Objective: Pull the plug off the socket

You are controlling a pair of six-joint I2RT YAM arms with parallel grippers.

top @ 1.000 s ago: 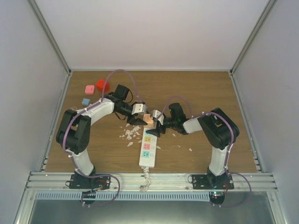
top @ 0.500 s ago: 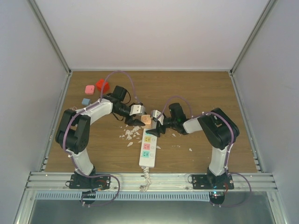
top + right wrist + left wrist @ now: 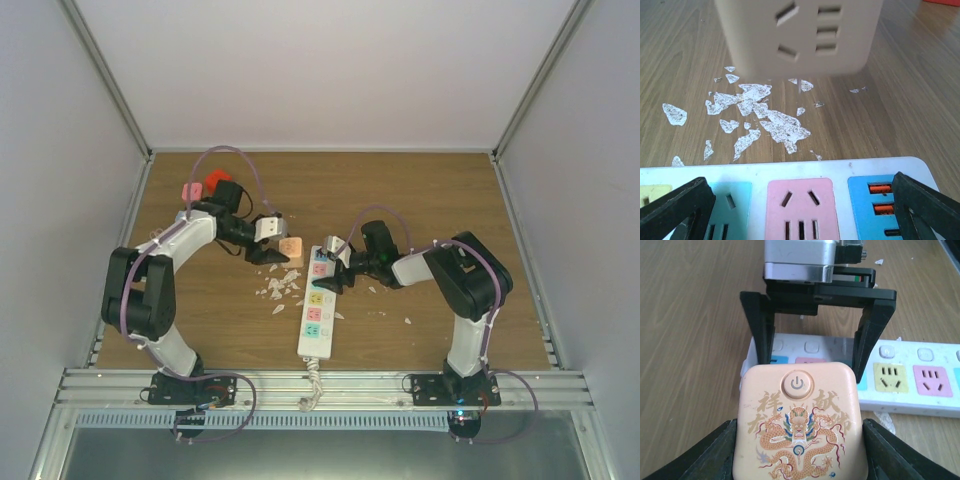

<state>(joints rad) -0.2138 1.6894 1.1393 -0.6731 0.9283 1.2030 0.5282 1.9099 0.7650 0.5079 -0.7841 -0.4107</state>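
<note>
From above, the left pincer (image 3: 283, 250) is clamped on the peach plug (image 3: 291, 247). It holds the plug apart from the socket (image 3: 314, 310), whose far end lies under the spread right pincer (image 3: 329, 269).

In the left wrist view, the plug (image 3: 799, 425) fills the gap between the left pincer's fingers (image 3: 715, 455). Beyond it, the right pincer (image 3: 812, 365) straddles the socket (image 3: 920, 390) on the table (image 3: 695, 305).

In the right wrist view, the right pincer (image 3: 800, 210) is open, with the socket (image 3: 800, 170) running between its fingers. The plug (image 3: 800, 35) hangs just ahead above white flakes (image 3: 760, 110).
</note>
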